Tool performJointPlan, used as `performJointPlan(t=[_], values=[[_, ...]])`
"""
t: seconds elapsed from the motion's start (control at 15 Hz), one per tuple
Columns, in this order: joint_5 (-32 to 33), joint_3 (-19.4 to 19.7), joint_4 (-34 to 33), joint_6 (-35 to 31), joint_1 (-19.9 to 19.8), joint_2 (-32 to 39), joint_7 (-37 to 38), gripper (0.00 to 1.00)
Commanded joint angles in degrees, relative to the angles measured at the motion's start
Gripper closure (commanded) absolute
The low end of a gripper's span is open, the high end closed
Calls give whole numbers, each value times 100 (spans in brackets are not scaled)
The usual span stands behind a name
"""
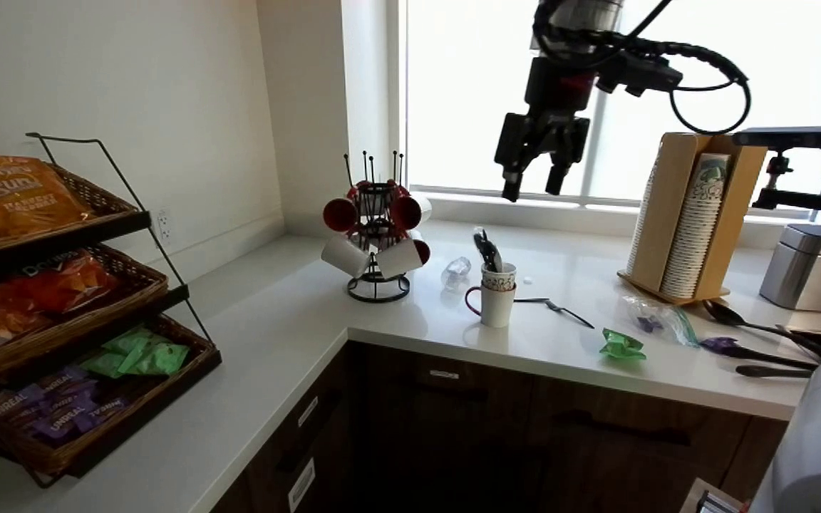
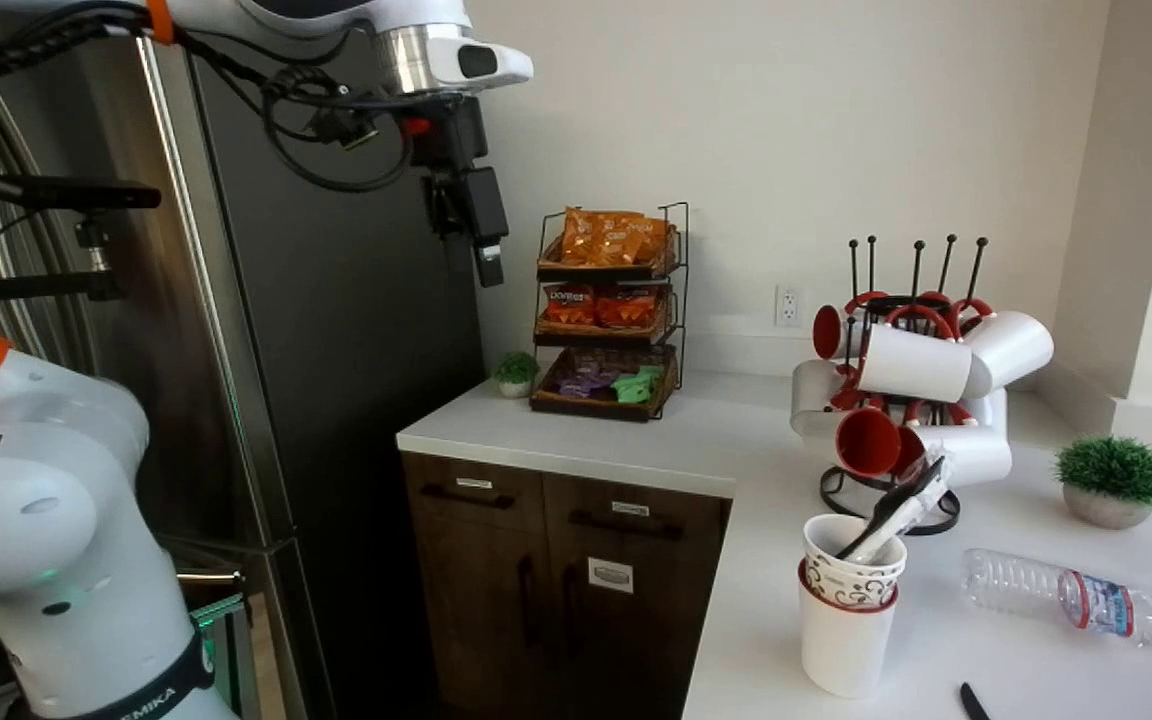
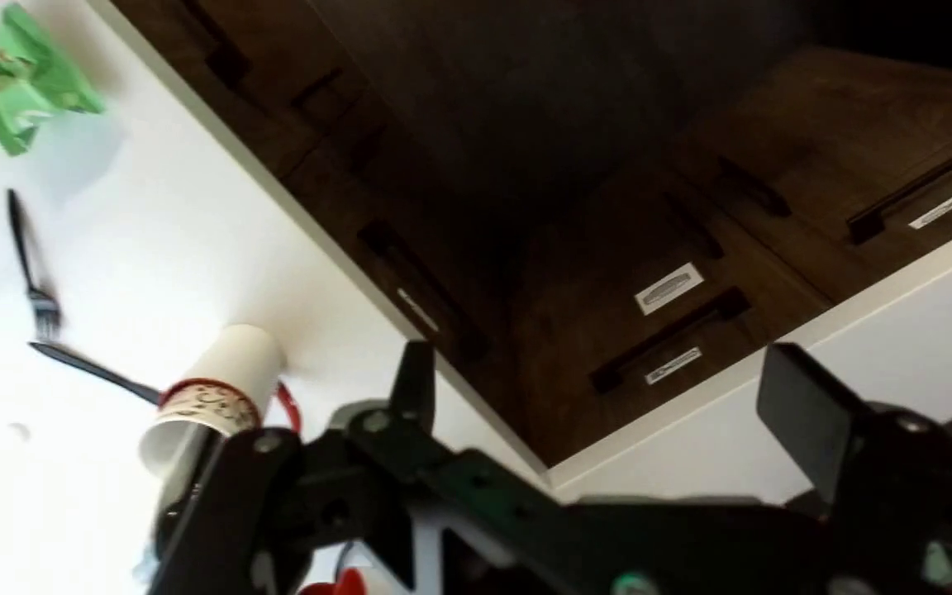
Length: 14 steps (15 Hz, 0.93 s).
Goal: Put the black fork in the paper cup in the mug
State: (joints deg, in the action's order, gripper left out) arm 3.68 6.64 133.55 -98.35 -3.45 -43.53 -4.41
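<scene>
Black fork [image 3: 32, 287] below, outside parted jaws

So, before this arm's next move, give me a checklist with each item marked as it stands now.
1. Fingers apart, nothing between them: ok.
2. Black fork in sight on the counter: ok.
3. Fingers lined up over the fork: not ok; it lies near the left edge of the wrist view.
4. Fork free of the black knife: cannot tell; its tines end right by one end of the knife.
5. Paper cup seated upright in the mug: ok in both exterior views.
6. Room in the cup: cannot tell; utensils already stand in it.
</scene>
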Motion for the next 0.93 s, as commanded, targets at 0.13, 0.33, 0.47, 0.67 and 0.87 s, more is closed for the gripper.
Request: performJointPlan(t=[0.13, 0.33, 0.47, 0.67, 0.87], values=[[764, 905, 719, -1021, -884, -220, -223, 0], [746, 1411, 1021, -1576, -1201, 183, -285, 0], [443, 1712, 1128, -1767, -1276, 517, -319, 0], [492, 1611, 1118, -1708, -1380, 487, -369, 0], [471, 1606, 1104, -1724, -1382, 590, -367, 0]])
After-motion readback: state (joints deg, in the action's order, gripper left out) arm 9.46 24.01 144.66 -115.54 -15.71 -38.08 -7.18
